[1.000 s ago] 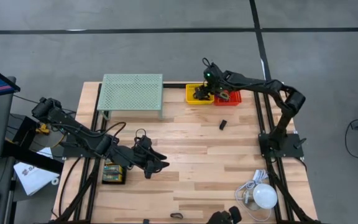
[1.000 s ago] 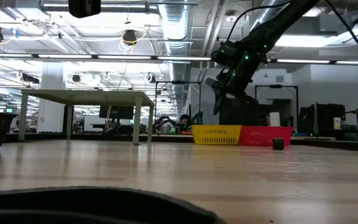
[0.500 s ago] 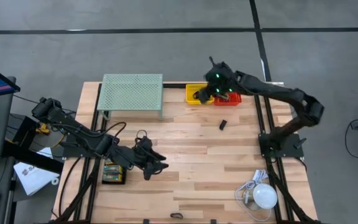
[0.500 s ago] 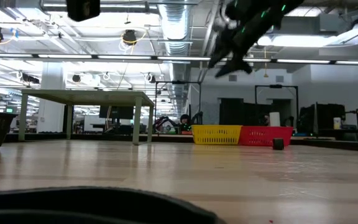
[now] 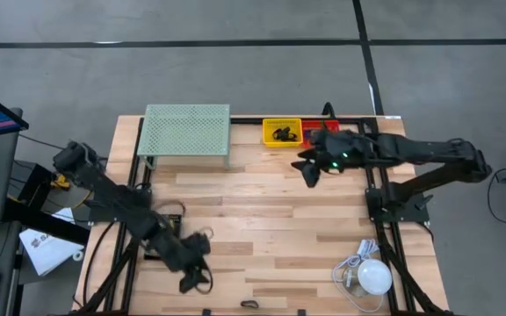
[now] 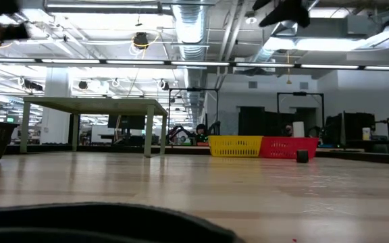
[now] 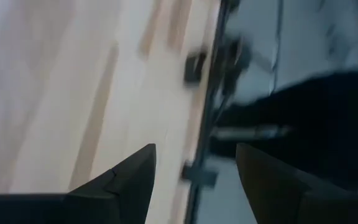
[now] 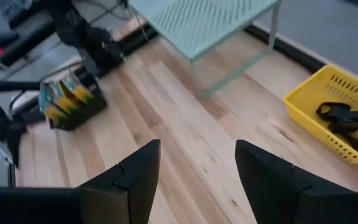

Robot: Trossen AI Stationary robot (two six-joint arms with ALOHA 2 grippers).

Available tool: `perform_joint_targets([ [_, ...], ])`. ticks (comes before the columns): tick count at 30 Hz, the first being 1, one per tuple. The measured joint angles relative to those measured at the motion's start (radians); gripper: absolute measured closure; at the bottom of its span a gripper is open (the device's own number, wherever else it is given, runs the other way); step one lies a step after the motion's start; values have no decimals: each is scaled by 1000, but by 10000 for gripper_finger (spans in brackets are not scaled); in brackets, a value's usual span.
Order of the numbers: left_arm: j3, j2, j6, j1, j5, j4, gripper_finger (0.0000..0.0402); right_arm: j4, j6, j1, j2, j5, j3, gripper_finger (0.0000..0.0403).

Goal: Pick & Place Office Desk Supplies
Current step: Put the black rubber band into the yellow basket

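A yellow bin (image 5: 282, 132) at the table's far edge holds black clips (image 8: 344, 116); a red bin (image 5: 313, 133) stands right beside it. One small black item (image 6: 302, 156) rests on the wood in front of the bins. A black basket (image 8: 70, 102) with green and yellow packs stands at the near left. My right gripper (image 5: 306, 171) hangs open and empty high above the table, in front of the red bin. My left gripper (image 5: 197, 283) is open and empty near the table's near edge, right of the basket.
The pale-green mesh stand (image 5: 187, 132) fills the far left of the table. A white dome with a cord (image 5: 374, 276) lies at the near right corner. A small black piece (image 5: 249, 305) lies at the near edge. Bare wood spreads across the table's middle.
My right gripper has risen from the yellow bin and drawn back toward the table's right and near side, staying open and empty. My left gripper has swung from the table's middle left toward the near edge, tipping downward. The clips stay in the yellow bin.
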Motion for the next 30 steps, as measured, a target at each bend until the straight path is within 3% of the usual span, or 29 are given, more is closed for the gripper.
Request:
perform_joint_targets([
  [6,41,224,145,-25,35,87,184,-62,101,112,-48,146,0,198],
  [14,273,474,493,-5,-45,107,184,-105,208,190,-80,218,0,198],
  [30,319,624,522,0,-19,261,184,-103,269,276,-82,296,-1,198],
])
